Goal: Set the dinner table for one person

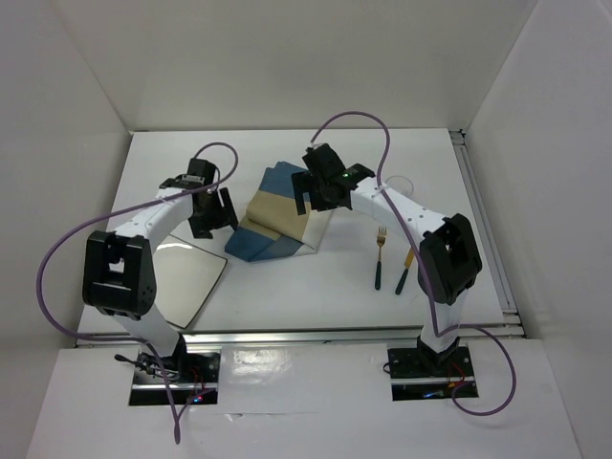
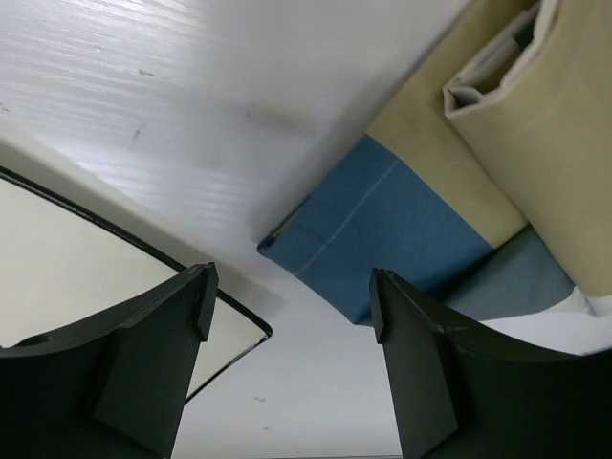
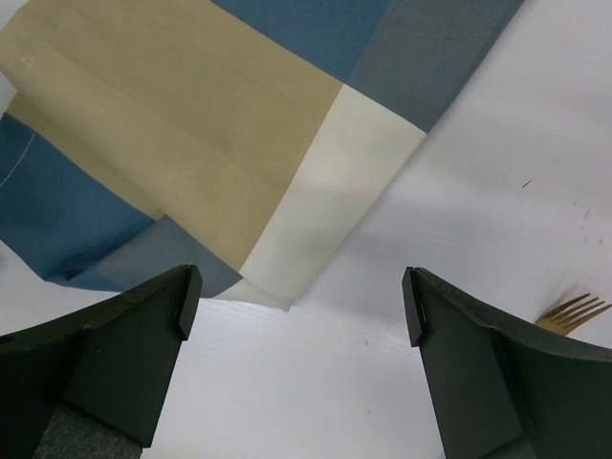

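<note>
Closest to the arm bases, I see the metal rail (image 1: 306, 335) along the near edge of the dinner table (image 1: 316, 296), the broad white top that carries everything else. Just past it, on the left arm's side, lies a white plate (image 1: 191, 277) with a dark rim. On the right arm's side a fork (image 1: 380, 256) lies beside a second utensil (image 1: 404, 277), tines pointing away from me. Farther back, mid-table, the blue-and-tan placemat (image 1: 277, 225) sits folded and rumpled. The left gripper (image 2: 292, 292) hovers over its blue corner and the plate's edge, jaws spread wide, holding nothing. The right gripper (image 3: 301, 287) hangs above the placemat's other side, jaws fully apart and empty.
</note>
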### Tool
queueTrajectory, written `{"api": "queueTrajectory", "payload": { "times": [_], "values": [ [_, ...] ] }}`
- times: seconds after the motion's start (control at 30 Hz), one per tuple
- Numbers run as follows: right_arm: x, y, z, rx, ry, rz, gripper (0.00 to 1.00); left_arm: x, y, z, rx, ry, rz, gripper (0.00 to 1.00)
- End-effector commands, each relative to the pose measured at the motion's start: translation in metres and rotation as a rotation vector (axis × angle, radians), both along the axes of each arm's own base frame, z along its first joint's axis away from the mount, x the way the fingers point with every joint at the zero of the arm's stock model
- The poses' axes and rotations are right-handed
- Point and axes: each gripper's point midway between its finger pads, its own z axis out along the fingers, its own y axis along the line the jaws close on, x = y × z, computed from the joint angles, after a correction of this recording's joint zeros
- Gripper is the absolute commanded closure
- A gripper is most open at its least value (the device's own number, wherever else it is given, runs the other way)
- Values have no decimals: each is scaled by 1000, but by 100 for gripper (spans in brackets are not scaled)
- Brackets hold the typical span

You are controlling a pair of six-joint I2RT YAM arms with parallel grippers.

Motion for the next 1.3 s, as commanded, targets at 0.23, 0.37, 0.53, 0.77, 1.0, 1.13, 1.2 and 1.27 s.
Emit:
{"api": "queueTrajectory", "payload": {
  "times": [0.23,0.37,0.53,0.77,1.0,1.13,1.2,1.27],
  "values": [
    [3,10,24,65,-39,-8,0,-2,-20,-36,-162,115,-75,16],
    [6,17,28,90,-44,6,0,-11,-16,-47,-126,177,-59,15],
    [15,28,39,125,-66,20,0,-14,-17,-48,-138,163,-27,12],
    [34,42,51,143,-109,38,0,-22,-25,-67,-185,207,-41,34],
    [52,83,43,127,-180,172,9,-11,-28,-48,-200,155,-50,100],
    [47,107,22,99,-207,255,17,-6,-36,-33,-257,127,-87,100],
    [46,114,28,118,-271,273,17,-6,-36,-18,-284,100,-90,100],
    [32,112,7,123,-253,297,17,-7,-42,-9,-323,85,-109,100]
  ]
}}
